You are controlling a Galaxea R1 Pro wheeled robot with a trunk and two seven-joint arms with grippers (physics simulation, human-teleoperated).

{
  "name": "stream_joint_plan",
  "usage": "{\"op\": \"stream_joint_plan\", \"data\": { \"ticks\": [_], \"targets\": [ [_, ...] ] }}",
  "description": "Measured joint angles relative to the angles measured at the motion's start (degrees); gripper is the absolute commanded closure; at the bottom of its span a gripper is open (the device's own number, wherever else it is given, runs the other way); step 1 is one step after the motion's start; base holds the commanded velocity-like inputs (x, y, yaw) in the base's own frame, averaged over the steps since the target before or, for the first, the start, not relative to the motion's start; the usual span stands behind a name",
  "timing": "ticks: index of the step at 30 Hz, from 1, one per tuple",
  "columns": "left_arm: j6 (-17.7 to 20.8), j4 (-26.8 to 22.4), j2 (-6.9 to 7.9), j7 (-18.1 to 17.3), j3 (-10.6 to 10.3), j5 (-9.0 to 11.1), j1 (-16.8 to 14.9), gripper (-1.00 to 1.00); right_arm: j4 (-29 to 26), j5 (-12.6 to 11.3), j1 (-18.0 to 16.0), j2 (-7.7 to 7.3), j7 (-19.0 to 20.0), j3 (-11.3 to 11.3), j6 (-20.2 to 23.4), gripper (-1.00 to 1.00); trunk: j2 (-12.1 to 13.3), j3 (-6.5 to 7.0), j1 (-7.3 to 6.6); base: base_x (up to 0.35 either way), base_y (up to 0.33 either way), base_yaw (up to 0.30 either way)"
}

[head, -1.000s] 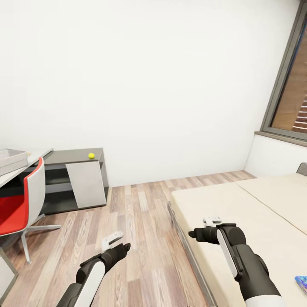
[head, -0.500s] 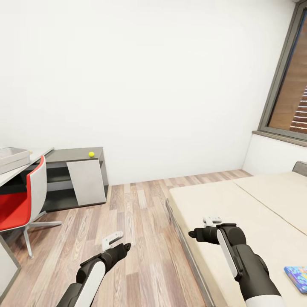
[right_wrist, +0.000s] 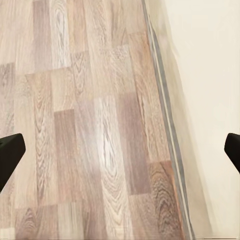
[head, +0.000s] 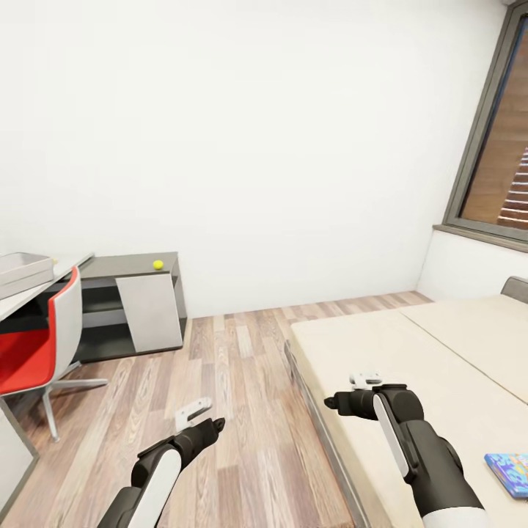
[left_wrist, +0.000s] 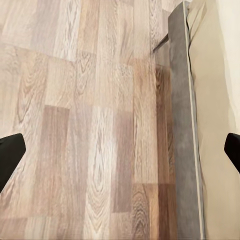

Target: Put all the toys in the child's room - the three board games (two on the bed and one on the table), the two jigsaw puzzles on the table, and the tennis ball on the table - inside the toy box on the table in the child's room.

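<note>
**Beside the bed, both arms carried empty**

Right of the right gripper (head: 364, 380), a blue board game (head: 510, 473) lies on the bed (head: 411, 352). Left gripper (head: 192, 413) hangs over the floor (head: 242, 381). Both spread wide, holding nothing, likely tucked for travel. Toy box (head: 26, 265) sits far left on the table (head: 70, 264).

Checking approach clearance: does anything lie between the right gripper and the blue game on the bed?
Nothing visible does. The right gripper hangs open over the bed; only bare mattress separates it from the blue game at the picture's lower right edge.
</note>
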Motion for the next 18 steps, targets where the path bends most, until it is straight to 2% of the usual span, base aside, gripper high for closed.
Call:
{"op": "stream_joint_plan", "data": {
  "ticks": [7, 18],
  "targets": [
    [-0.02, -0.01, 0.06, 0.05, 0.23, -0.01, 0.00, -1.00, 0.01, -0.05, -0.01, -0.03, 0.02, 0.00, 0.01, -1.00, 0.00, 0.00, 0.00, -0.140, -0.001, 0.134],
    [-0.03, -0.02, 0.08, 0.07, 0.37, -0.01, 0.00, -1.00, 0.02, -0.08, -0.01, -0.06, 0.02, 0.01, 0.01, -1.00, 0.00, 0.00, -0.01, -0.045, 0.000, 0.238]
  ]
}}
